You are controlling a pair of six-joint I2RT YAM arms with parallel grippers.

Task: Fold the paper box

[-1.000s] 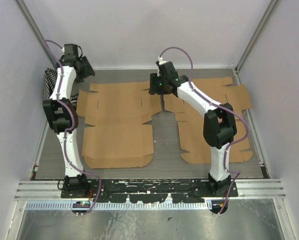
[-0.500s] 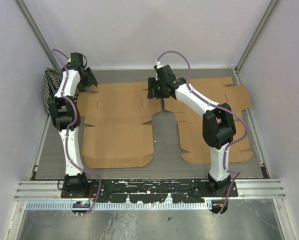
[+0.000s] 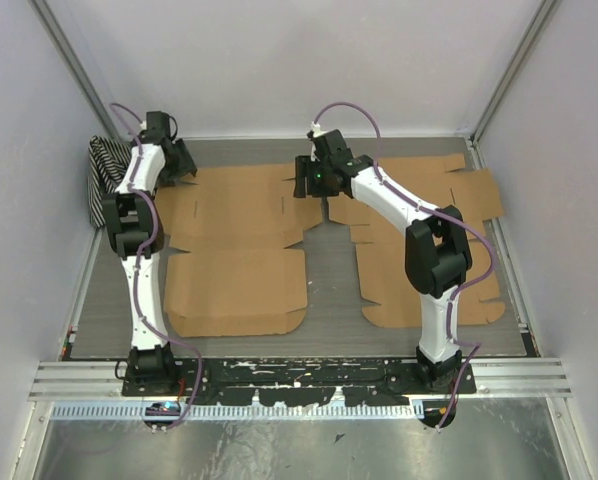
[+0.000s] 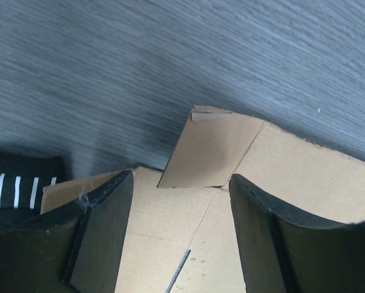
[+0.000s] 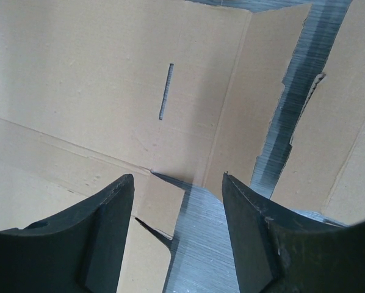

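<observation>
The paper box is a flat brown cardboard blank (image 3: 234, 250) lying on the left half of the table. My left gripper (image 3: 176, 165) hangs over its far left corner, open, with nothing between the fingers. In the left wrist view the left gripper (image 4: 181, 183) stands above the cardboard (image 4: 170, 226), where a small corner flap (image 4: 210, 149) is slightly lifted. My right gripper (image 3: 307, 180) hovers at the blank's far right edge, open and empty. In the right wrist view the right gripper (image 5: 177, 180) straddles that edge of the cardboard (image 5: 109, 91) and a side tab (image 5: 161, 204).
A second flat cardboard blank (image 3: 459, 200) lies on the right, partly under the right arm, and shows as a second sheet (image 5: 347, 122) in the right wrist view. A black and white striped cloth (image 3: 104, 175) sits by the left wall. Grey walls close in three sides.
My left gripper has swung down and inward onto the blank's far left corner. My right gripper has shifted slightly toward me and down and its jaws have widened a little.
</observation>
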